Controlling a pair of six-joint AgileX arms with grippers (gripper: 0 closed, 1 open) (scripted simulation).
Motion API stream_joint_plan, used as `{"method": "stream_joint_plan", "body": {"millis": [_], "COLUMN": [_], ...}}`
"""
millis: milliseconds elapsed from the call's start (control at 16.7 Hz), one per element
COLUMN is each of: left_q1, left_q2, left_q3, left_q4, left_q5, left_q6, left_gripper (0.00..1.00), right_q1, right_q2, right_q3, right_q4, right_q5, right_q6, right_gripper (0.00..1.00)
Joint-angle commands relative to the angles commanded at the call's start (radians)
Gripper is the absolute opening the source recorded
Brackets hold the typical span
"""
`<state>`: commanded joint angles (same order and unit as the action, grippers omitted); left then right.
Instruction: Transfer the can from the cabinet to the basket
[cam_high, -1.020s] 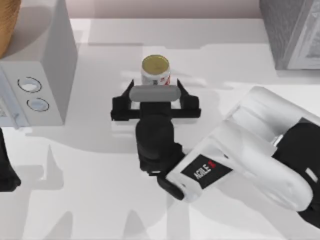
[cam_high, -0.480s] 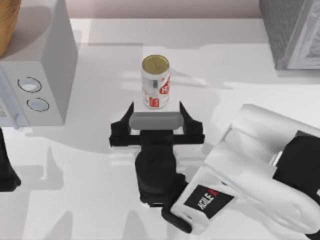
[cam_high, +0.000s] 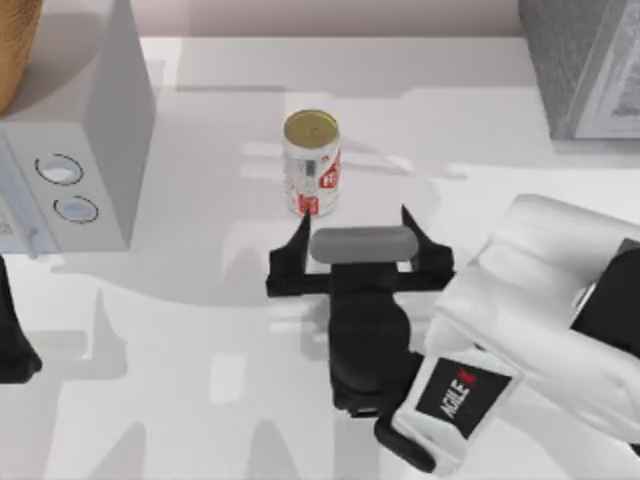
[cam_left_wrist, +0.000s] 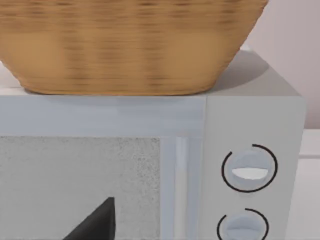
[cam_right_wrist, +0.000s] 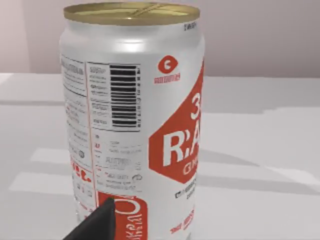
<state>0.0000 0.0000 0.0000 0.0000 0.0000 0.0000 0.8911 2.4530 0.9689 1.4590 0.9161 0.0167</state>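
The can (cam_high: 312, 160) stands upright on the white table near its middle, white-silver with red patches and a dull gold top; it looms large in the right wrist view as the can (cam_right_wrist: 132, 120). My right gripper (cam_high: 355, 230) is open just in front of it and shifted to its right, holding nothing. Its left fingertip (cam_high: 300, 232) lies close to the can's base without gripping it. The dark grey speckled cabinet (cam_high: 575, 60) is at the back right. The orange-brown basket (cam_high: 12, 50) sits at the back left, on top of a pale grey box, and shows as the basket (cam_left_wrist: 130, 45) in the left wrist view.
The pale grey box with two round dials (cam_high: 75, 150) stands at the left, under the basket. My left arm (cam_high: 10, 345) is parked at the table's left edge. The right arm's white body (cam_high: 540, 310) covers the front right.
My right gripper drew back from around the can toward the front, then slid to the right. The can stayed upright in place. The left arm has not moved.
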Motion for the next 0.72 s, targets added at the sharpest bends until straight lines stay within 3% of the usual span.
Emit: {"method": "stream_joint_plan", "body": {"millis": [420,720], "left_q1": [0.0,0.0], "left_q2": [0.0,0.0], "left_q3": [0.0,0.0], "left_q4": [0.0,0.0], "left_q5": [0.0,0.0], "left_q6": [0.0,0.0], "left_gripper": [1.0,1.0], "right_q1": [-0.012,-0.15], "right_q2": [-0.012,-0.22], "right_q3": [-0.022,-0.144], "right_q4": [0.006,-0.187], "right_q5": [-0.012,-0.117], "right_q6": [0.0,0.0], "right_gripper": [1.0,1.0]}}
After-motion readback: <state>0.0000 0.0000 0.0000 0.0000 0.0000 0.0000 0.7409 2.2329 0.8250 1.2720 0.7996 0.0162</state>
